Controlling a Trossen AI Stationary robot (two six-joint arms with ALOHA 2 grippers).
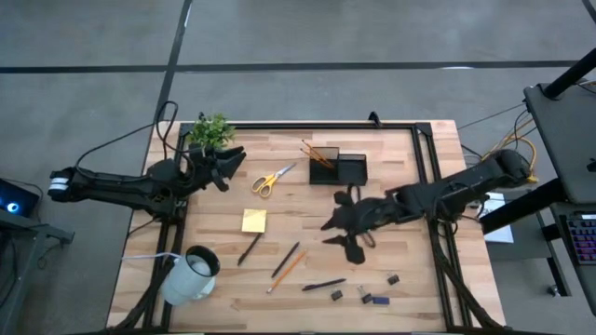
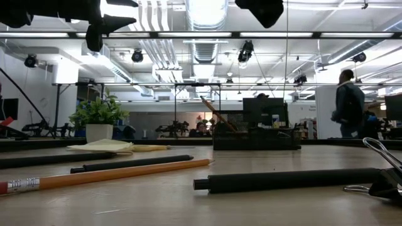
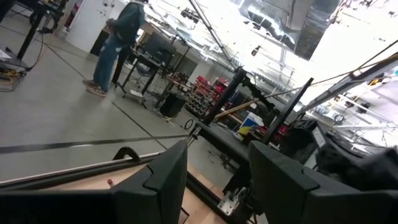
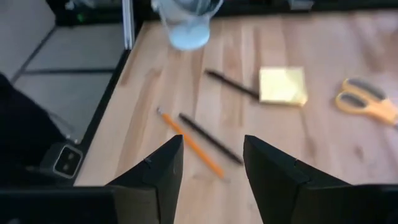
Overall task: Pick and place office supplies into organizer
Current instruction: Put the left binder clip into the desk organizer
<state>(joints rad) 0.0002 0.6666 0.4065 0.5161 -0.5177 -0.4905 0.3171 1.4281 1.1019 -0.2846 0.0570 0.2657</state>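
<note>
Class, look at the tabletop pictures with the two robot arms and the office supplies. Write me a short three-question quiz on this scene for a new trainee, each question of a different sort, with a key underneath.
1. True or false: the scissors lie inside the organizer.
2. Which thing lies nearest the mug?
A. the plant
B. the sticky pad
C. the scissors
3. Fill in: the right hand hangs open over the table, holding ______.

Key
1. False: they lie on the table, beside the organizer.
2. B
3. nothing; the left hand is open and empty too, by the plant.
</note>
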